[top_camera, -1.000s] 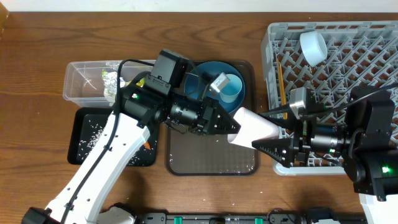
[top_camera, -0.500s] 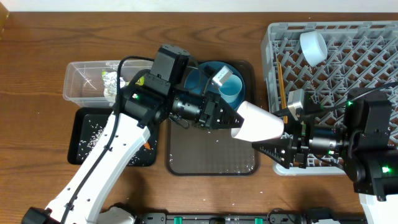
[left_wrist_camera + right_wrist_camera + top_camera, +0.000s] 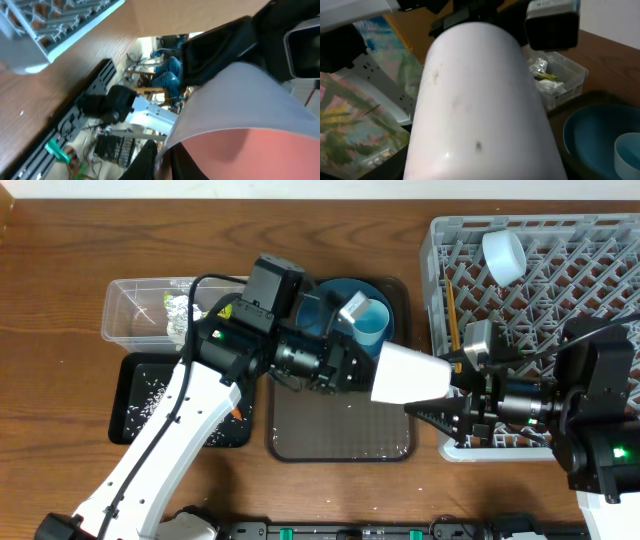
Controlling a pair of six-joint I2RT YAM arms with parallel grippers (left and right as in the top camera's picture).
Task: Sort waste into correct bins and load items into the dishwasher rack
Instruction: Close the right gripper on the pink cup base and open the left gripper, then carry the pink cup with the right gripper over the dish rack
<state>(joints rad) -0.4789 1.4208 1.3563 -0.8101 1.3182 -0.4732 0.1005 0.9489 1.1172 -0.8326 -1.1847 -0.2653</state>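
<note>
- A brown wooden table [image 3: 60, 270] fills the overhead view, with a pale strip of wall along the top edge.
- The pale pink cup [image 3: 410, 375] hangs on its side just right of centre, over the right edge of the brown tray [image 3: 340, 435]. Its mouth faces the left of the frame.
- The left gripper [image 3: 368, 377] meets the cup at its rim. In the left wrist view its dark fingers [image 3: 145, 162] sit at the bottom edge, opening around the cup's wall.
- The right gripper [image 3: 428, 390] reaches in from the right, jaws spread about the cup's closed end. I cannot tell whether they press on it.
- The dishwasher rack [image 3: 600, 240] fills the right side of the frame. The small bowl [image 3: 503, 255] sits near its top, and the wooden chopsticks [image 3: 451, 310] lie along its left side.
- The blue plate [image 3: 320, 305] rests on the upper part of the tray, with the light blue cup [image 3: 370, 320] on it.
- The clear tub [image 3: 130, 305] at upper left holds the foil wrapper [image 3: 180, 310].
- The black tub [image 3: 140, 425] just below it holds scattered rice grains [image 3: 150, 385], and the carrot [image 3: 236, 413] shows at its right edge.
</note>
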